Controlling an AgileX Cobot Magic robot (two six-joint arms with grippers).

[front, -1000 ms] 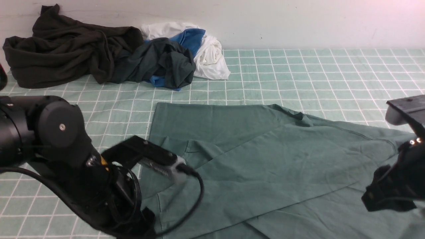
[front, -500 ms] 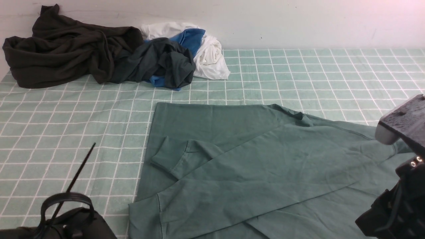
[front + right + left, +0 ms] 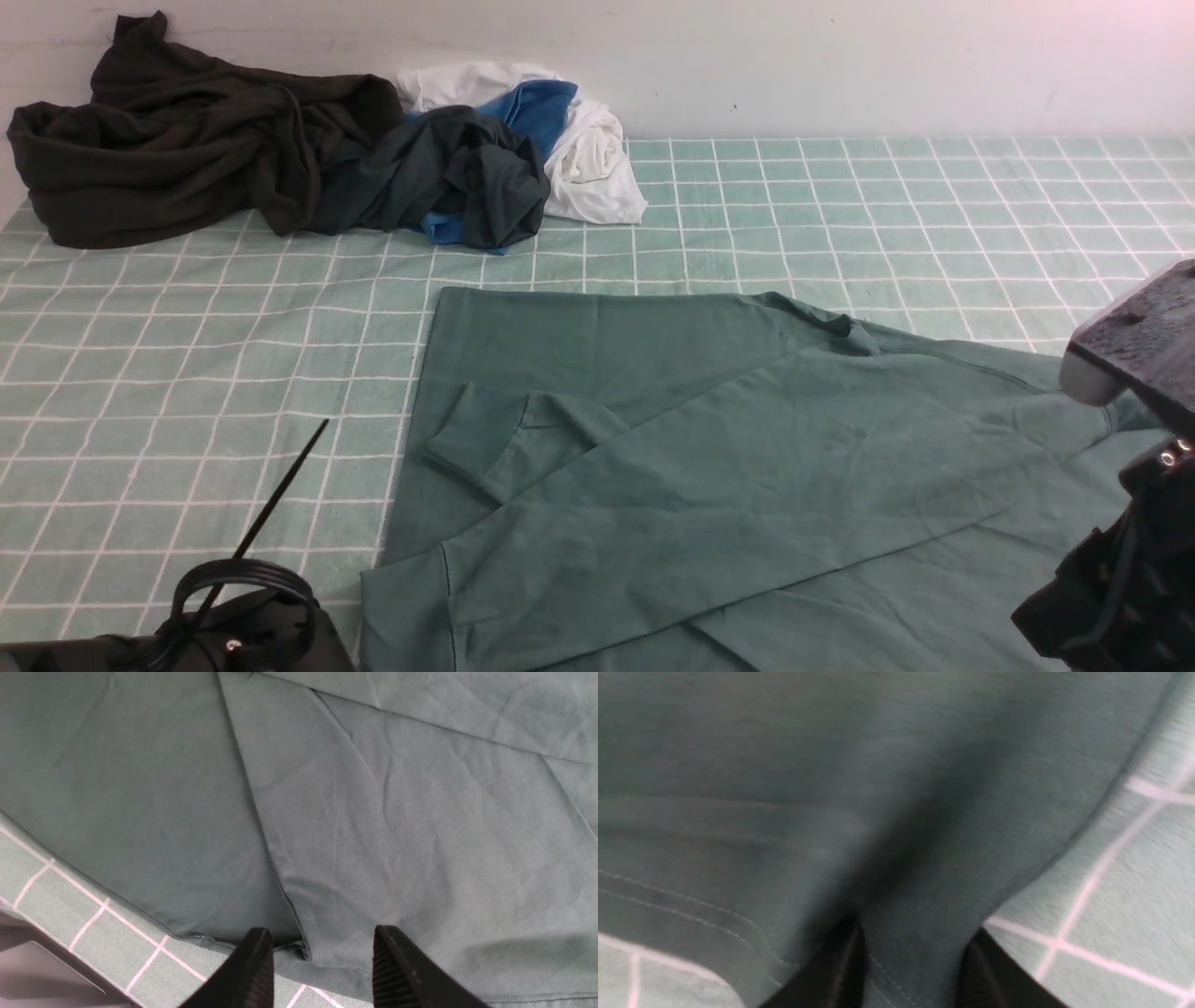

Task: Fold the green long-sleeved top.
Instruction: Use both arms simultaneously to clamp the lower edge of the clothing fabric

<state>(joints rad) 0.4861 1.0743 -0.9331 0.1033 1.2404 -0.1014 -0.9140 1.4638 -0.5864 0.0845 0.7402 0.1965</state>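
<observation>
The green long-sleeved top [image 3: 709,448] is lying spread on the desk [image 3: 840,215]. Beyond the top, a black-brown garment [image 3: 168,149], a dark green garment [image 3: 448,177] and white-blue clothes [image 3: 588,149] are sitting heaped. The right gripper [image 3: 322,933] is standing half-open at the top's hem. The left gripper [image 3: 913,931] is straddling the top's edge, and I cannot tell whether it is gripping.

Soft even light; left wrist view dim, seemingly motion-blurred.

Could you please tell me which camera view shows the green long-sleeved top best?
The front view: most of the green long-sleeved top shows there, spread out and partly folded. Both wrist views show only close patches of its fabric and edge.
</observation>
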